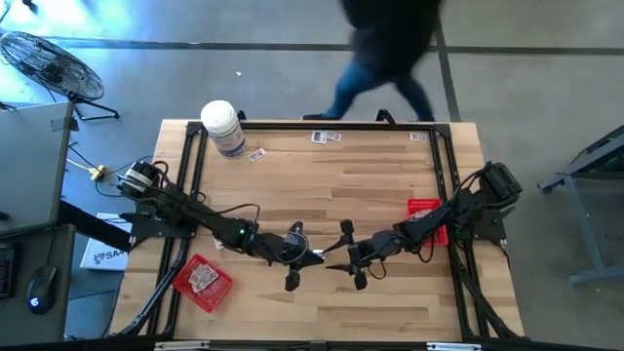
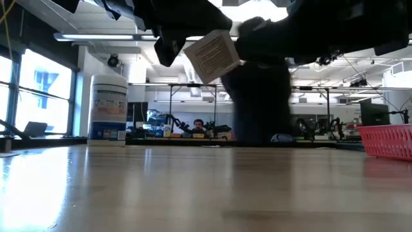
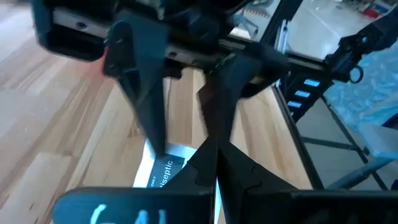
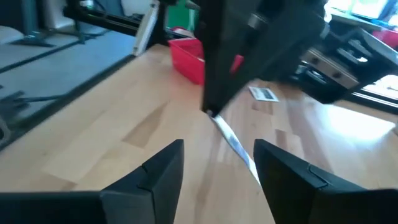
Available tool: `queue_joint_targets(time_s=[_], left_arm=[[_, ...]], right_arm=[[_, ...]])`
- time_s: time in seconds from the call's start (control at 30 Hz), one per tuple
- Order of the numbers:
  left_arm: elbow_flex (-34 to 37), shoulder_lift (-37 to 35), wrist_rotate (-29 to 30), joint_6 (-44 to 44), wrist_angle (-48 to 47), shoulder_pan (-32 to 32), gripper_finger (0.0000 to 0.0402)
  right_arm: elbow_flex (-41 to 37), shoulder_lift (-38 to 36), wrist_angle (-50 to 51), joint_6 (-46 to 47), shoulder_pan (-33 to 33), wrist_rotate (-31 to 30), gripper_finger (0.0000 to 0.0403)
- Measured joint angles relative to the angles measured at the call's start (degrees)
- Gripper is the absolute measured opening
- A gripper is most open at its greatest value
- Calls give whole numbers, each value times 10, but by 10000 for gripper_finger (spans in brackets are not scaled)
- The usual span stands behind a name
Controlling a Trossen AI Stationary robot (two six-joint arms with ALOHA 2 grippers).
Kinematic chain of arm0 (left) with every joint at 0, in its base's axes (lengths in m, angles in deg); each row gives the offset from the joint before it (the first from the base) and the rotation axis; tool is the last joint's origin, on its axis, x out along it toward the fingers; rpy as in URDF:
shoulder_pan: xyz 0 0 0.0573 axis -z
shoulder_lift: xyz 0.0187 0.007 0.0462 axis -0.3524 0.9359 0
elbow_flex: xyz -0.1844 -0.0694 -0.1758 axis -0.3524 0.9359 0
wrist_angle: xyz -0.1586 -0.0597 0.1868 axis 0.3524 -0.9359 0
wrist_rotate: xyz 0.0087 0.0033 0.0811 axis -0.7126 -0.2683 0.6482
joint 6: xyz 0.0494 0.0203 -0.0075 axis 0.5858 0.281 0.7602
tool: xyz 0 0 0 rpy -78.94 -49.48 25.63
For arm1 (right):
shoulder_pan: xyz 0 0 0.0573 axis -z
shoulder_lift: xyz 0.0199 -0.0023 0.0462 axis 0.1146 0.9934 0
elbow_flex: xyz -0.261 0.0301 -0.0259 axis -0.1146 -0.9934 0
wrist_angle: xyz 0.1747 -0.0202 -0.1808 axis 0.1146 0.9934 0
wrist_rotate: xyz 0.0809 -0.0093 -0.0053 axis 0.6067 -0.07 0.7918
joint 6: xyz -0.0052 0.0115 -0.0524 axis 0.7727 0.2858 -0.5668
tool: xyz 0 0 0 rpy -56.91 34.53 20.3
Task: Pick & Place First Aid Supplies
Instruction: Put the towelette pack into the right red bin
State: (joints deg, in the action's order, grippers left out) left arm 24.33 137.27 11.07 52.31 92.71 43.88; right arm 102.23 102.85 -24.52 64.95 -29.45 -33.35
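One first aid packet (image 2: 212, 55), a small white square with dark print, hangs in the air over the middle of the table. My left gripper (image 1: 304, 256) reaches in from the table's left and is shut on it. My right gripper (image 4: 217, 149) faces it from the right, open, with a finger on either side of the packet's free edge (image 4: 239, 149); I cannot tell whether they touch it. More packets lie in the red tray (image 1: 203, 283) near the left edge and along the far edge (image 1: 327, 136). My left gripper pinches the packet between its two fingertips (image 3: 208, 158) at one corner (image 2: 188, 44), coming roughly level from the table's left. The packet is lifted clear of the table, tilted, and sticks out toward the right gripper.
A large white jar (image 1: 224, 127) stands at the far left corner. A second red tray (image 1: 426, 219) sits by the right arm. Loose packets (image 1: 256, 154) lie near the jar. A person (image 1: 390, 49) walks past beyond the far edge. Bare wood lies in the middle.
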Motion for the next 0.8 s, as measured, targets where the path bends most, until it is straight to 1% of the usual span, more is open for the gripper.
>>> queue_joint_targets(time_s=[0.13,0.23,0.3,0.47,0.6,0.7,0.8], left_arm=[[0,0,2,1,15,0,0],[0,0,3,1,24,0,0],[0,0,12,0,26,0,0],[0,0,22,-10,31,0,0],[-1,0,52,-16,27,0,1],[-1,0,58,-16,22,0,8],[-1,-1,58,-16,20,0,29]], right_arm=[[0,0,0,0,0,-18,170],[0,0,-5,1,0,-34,145],[0,0,-8,1,0,-47,124],[0,0,-10,2,0,-44,60],[0,0,-7,3,0,-40,10],[0,0,-4,13,0,-42,10],[0,-2,4,38,0,-47,12]])
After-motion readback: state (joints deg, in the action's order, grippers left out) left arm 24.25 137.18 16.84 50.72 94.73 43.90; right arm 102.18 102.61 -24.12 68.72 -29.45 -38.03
